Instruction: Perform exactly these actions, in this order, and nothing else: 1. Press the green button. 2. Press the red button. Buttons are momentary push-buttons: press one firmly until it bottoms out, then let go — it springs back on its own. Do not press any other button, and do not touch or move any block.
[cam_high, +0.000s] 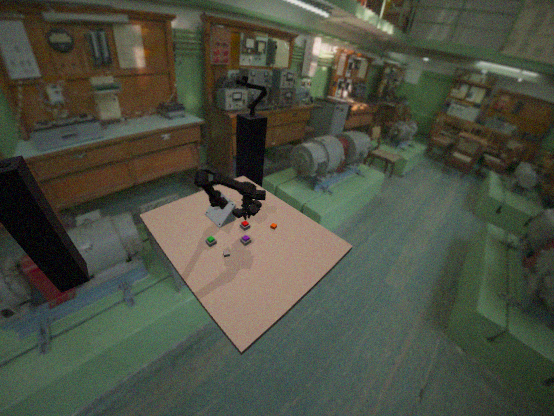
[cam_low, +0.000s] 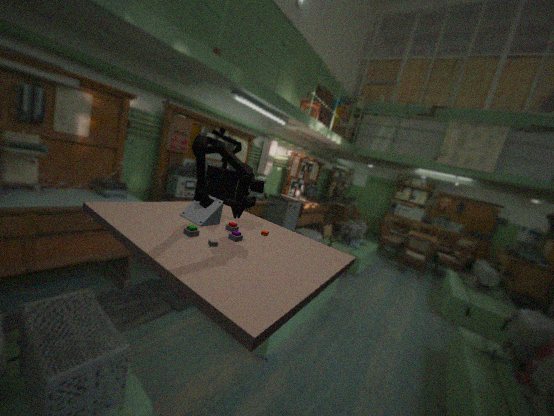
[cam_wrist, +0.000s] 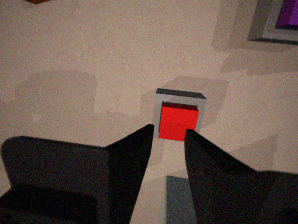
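End effector (cam_wrist: 168, 134) partly open, holding nothing, just above red button (cam_wrist: 178, 120); the press seems done, likely only retreat left, green button (cam_high: 211, 240) untouched now.

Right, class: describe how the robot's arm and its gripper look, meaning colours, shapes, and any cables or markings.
The arm is matt black throughout, built of chunky rounded links, and rises from a light grey wedge-shaped base. The gripper has two black fingers that taper to narrow tips from a broad, blocky black body. No cables, labels or markings can be made out in any view.
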